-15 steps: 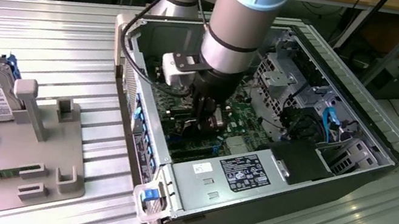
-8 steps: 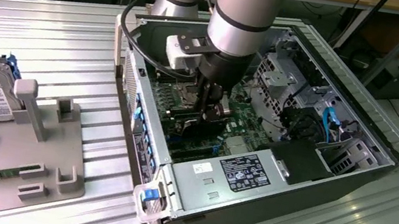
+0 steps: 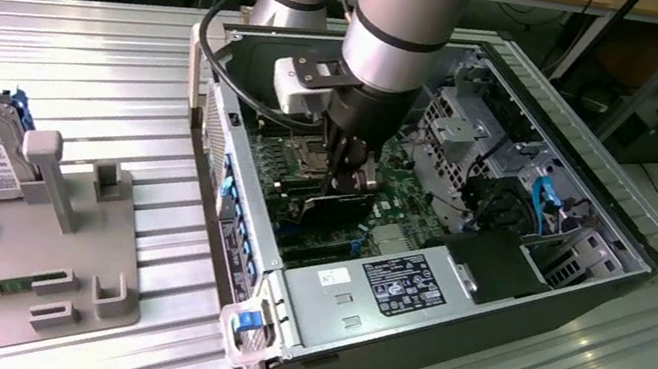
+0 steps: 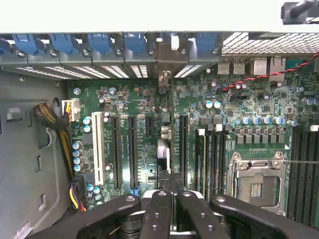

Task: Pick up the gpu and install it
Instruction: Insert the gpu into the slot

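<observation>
The gripper (image 3: pixel 350 180) is down inside the open computer case (image 3: pixel 583 280), and its jaws are squeezed together on the gpu (image 3: pixel 328 207). The gpu stands on its edge over the green motherboard (image 4: pixel 144 102).

Evenly and brightly lit from overhead. Pale glare along the ribbed metal desk (image 3: pixel 92 72) and the arm's silver sleeve (image 3: pixel 409 1). Deep shadow inside the computer case (image 3: pixel 581 290) near the power supply (image 3: pixel 400 283). Overexposed white band across the wrist view's far edge; motherboard (image 4: pixel 149 129) sharp, claw (image 4: pixel 168 209) slightly soft up close.
</observation>
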Controlling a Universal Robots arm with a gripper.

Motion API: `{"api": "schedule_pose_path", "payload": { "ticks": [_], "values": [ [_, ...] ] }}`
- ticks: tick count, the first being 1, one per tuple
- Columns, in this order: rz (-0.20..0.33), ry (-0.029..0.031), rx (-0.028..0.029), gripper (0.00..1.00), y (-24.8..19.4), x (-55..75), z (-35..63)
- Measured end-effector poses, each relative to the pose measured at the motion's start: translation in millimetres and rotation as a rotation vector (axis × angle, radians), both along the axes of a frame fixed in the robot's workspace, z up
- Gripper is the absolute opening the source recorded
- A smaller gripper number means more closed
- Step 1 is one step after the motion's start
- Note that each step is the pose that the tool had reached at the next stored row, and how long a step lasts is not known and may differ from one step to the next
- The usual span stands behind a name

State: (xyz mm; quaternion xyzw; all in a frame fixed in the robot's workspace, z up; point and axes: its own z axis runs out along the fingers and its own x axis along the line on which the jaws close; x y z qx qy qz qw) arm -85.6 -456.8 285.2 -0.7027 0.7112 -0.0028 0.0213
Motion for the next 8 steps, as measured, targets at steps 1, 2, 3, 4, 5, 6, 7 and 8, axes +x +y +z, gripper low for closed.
{"api": "schedule_pose_path", "payload": {
  "ticks": [1, 2, 3, 4, 5, 6, 7, 8],
  "values": [
    [0.0, 0.0, 0.0, 0.11, 0.0, 0.0, 0.0],
    [0.0, 0.0, 0.0, 0.11, 0.0, 0.0, 0.0],
    [0.0, 0.0, 0.0, 0.11, 0.0, 0.0, 0.0],
    [0.0, 0.0, 0.0, 0.11, 0.0, 0.0, 0.0],
    [0.0, 0.0, 0.0, 0.11, 0.0, 0.0, 0.0],
    [0.0, 0.0, 0.0, 0.11, 0.0, 0.0, 0.0],
    [0.0, 0.0, -0.0001, 0.11, 0.0, 0.0, 0.0],
    [0.0, 0.0, 0.0, 0.11, 0.0, 0.0, 0.0]
  ]
}}
